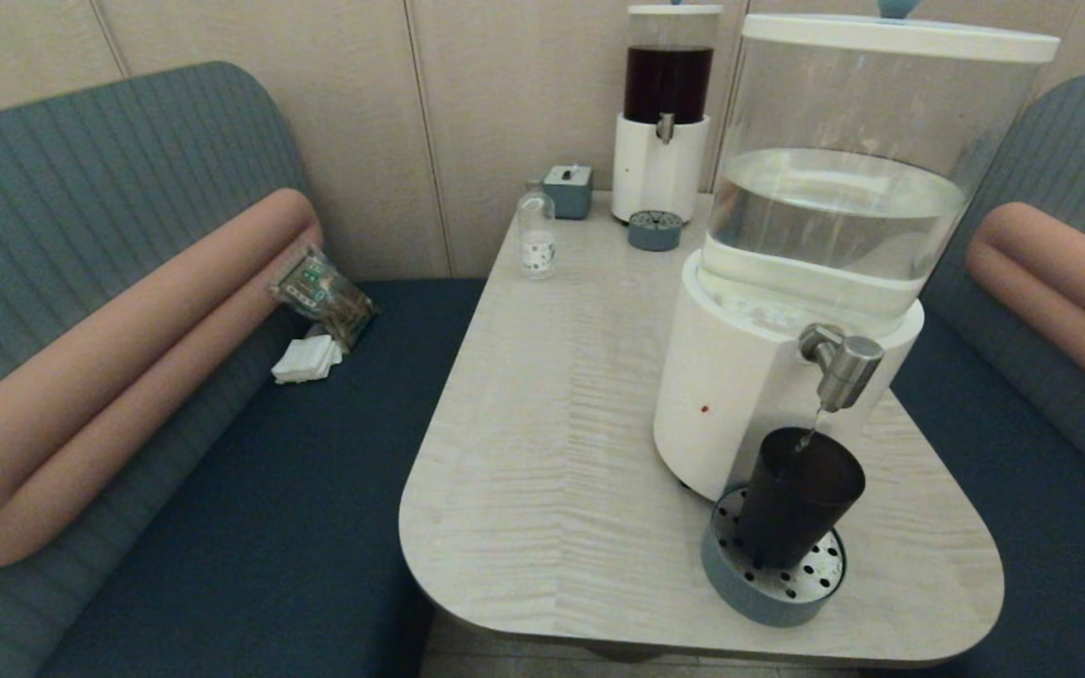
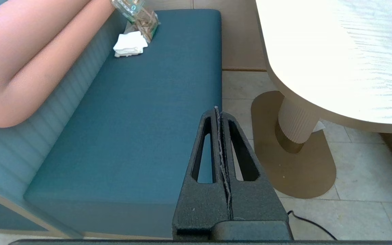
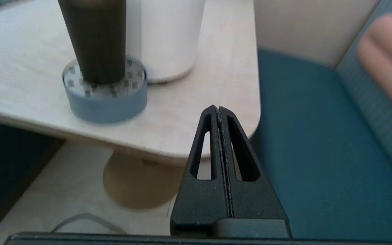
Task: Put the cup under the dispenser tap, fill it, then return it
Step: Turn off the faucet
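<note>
- The cup (image 1: 799, 508), matte black and tapered with its wider rim up, stands upright on the blue-grey perforated drip tray (image 1: 772, 576) at the near corner of the counter (image 1: 552, 424); its rim is cut off in the right wrist view.
- Directly above the rim sits the dispenser tap (image 1: 842, 365), brushed steel and angled down, with a thin stream of water (image 1: 808, 435) falling into the cup. How full the cup is cannot be made out.
- The tap belongs to the white-based dispenser (image 1: 740, 377), whose clear tank is about half full; its top is cut off in the head view.
- The right claw (image 3: 219, 112) has its fingers pressed together and holds nothing; it hangs below the counter's edge, with cup and tray up ahead and apart from it.
- The left claw (image 2: 218, 114) is likewise pinched closed and empty, parked over the blue bench seat (image 2: 131, 119) beside the counter's pedestal (image 2: 296, 122).
- Neither claw shows in the head view.
</note>
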You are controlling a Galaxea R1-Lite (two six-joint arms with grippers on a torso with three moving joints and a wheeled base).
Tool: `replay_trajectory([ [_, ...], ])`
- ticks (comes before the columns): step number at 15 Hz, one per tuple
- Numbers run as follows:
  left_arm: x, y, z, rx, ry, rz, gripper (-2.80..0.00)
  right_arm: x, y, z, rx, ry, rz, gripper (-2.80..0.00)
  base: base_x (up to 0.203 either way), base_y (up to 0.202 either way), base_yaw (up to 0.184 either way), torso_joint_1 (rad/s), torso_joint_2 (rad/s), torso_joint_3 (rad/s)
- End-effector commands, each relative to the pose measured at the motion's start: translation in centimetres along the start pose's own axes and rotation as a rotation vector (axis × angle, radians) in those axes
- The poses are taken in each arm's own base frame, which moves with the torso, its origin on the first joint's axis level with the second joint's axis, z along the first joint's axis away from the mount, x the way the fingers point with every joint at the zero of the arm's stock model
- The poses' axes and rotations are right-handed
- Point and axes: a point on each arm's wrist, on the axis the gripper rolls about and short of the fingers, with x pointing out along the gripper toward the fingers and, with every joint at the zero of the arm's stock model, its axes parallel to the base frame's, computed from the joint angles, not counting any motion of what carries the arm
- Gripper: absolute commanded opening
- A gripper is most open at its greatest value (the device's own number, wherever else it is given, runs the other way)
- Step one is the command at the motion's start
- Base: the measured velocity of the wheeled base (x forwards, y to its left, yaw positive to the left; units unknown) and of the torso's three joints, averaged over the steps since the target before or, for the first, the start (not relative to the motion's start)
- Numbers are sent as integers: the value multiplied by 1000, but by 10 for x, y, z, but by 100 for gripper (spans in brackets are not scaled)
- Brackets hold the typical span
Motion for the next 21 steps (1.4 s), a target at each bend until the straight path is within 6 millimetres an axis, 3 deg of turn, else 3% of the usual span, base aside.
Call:
replay_trajectory([
  [1,0,0,0,-1,3,0,-280,0,0,-3,0,27,3,-280,0,0,0,0,0,0],
  [4,0,0,0,-1,3,0,-280,-1,1,-11,11,99,11,-280,0,0,0,0,0,0],
  [21,0,0,0,2,12,1,-280,-1,1,-10,31,97,10,-280,0,0,0,0,0,0],
])
